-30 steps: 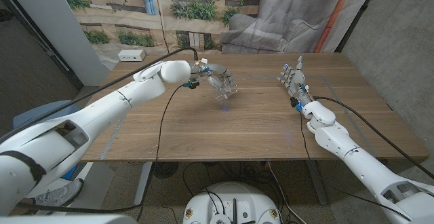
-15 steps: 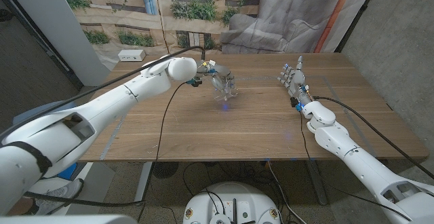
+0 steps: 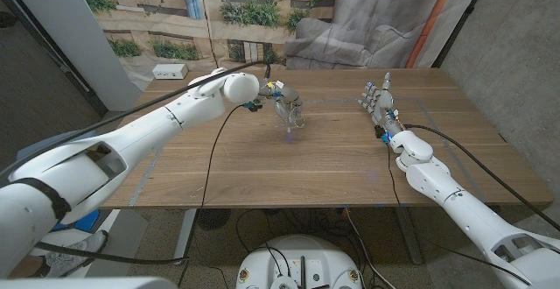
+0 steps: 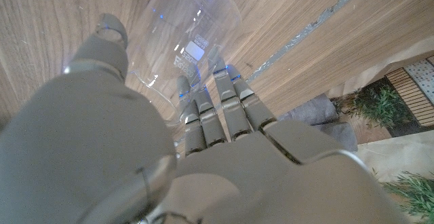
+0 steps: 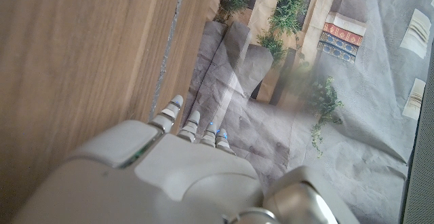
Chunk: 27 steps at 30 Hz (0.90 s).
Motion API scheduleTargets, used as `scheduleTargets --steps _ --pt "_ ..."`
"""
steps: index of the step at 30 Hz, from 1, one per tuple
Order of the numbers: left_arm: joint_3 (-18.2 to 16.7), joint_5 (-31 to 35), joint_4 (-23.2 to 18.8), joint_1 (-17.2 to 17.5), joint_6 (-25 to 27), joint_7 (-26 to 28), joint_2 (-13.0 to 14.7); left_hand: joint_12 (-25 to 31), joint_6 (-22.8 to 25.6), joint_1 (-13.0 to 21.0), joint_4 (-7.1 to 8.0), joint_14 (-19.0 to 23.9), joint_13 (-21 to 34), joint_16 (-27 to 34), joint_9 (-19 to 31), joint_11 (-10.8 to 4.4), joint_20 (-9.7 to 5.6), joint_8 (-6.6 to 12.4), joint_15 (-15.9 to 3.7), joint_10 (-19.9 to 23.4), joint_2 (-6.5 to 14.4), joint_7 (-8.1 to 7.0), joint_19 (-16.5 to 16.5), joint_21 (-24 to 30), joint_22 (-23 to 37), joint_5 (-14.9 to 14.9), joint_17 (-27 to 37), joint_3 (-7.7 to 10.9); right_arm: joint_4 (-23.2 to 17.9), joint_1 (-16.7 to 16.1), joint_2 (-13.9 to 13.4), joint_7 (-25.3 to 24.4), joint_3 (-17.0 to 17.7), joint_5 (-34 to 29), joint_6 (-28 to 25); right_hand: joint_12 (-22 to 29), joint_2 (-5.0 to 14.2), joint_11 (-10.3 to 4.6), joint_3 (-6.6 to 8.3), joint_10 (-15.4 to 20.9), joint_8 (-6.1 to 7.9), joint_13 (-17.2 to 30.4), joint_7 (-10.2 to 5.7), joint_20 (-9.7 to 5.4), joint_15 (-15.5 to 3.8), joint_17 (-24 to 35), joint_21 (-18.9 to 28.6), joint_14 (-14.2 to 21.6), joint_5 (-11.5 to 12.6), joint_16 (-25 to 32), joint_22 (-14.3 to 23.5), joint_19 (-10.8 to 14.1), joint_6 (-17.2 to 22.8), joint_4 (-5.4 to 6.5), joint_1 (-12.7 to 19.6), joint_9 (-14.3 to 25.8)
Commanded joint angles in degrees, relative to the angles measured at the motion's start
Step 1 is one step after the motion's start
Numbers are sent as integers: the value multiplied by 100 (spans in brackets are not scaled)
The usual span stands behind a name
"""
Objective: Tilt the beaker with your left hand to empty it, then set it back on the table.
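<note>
Head view: the left hand point(image 3: 273, 93) holds the clear beaker point(image 3: 289, 112) over the wooden table point(image 3: 332, 153). The right hand point(image 3: 379, 103) holds nothing, fingers pointing forward.

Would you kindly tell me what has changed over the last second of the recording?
The left hand, gripping the beaker throughout, has turned it from tilted back toward upright and shifted slightly right. The right hand has stayed open and raised over the table.

The left robot hand point(image 3: 278, 93) has swung the beaker point(image 3: 290, 112) from tilted toward upright.
</note>
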Motion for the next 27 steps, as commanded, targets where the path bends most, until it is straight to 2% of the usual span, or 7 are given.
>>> scheduleTargets --steps 1,17,27 --pt "133 328 -30 -51 129 -191 -103 4 414 972 24 592 44 -14 15 -809 -442 78 -1522 878 1144 -302 63 -12 28 48 737 -9 4 0 1 -2 0 -2 4 36 506 -9 -33 -20 31 30 -2 33 -99 9 37 -18 33 19 25 5 -39 6 22 12" --pt "-10 266 -79 77 245 57 -147 -13 465 985 20 600 66 -38 17 -811 -441 101 -1523 907 1182 -294 83 -12 29 52 756 -32 1 -1 0 -3 0 -2 3 34 506 -15 -33 -24 31 30 -11 29 -107 9 37 -22 33 17 26 5 -39 6 22 12" --pt "-297 -98 -254 337 513 407 -128 -67 453 988 19 583 38 -77 17 -815 -443 96 -1523 883 1195 -285 83 -16 30 54 741 -47 5 0 2 -2 -1 -2 5 34 507 -6 -33 -25 33 30 -18 30 -101 9 37 -20 33 18 25 5 -33 6 22 12"
